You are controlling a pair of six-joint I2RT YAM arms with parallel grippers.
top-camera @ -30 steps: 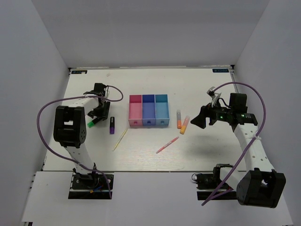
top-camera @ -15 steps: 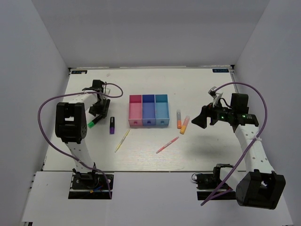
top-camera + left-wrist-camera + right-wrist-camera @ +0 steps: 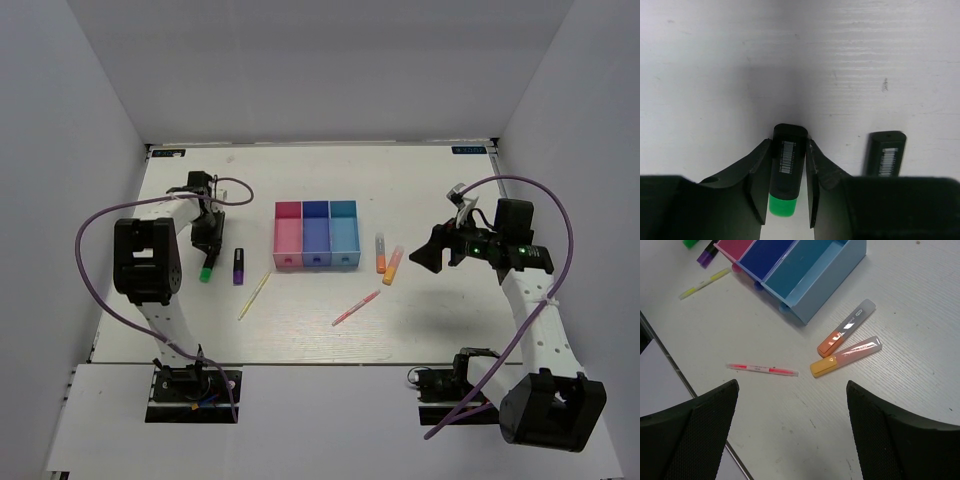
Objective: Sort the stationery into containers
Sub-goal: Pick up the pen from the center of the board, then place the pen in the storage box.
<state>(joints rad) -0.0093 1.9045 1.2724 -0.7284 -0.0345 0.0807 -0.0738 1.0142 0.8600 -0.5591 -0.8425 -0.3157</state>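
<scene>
My left gripper is shut on the dark green-banded marker, low over the table left of the bins; its green end points toward the near edge. The dark purple marker lies just to its right, also in the left wrist view. The pink, blue-violet and cyan bins stand in a row. Two orange-and-white highlighters lie right of the cyan bin. My right gripper is open and empty above the table beside them.
A thin pink pen lies in front of the bins toward the right. A thin pale-yellow stick lies in front of them toward the left. White walls close in the table at left, right and back.
My left gripper has turned and shifted slightly toward the near edge, and the green-banded marker has swung with it from slanted to nearly straight. The right arm has barely moved.
</scene>
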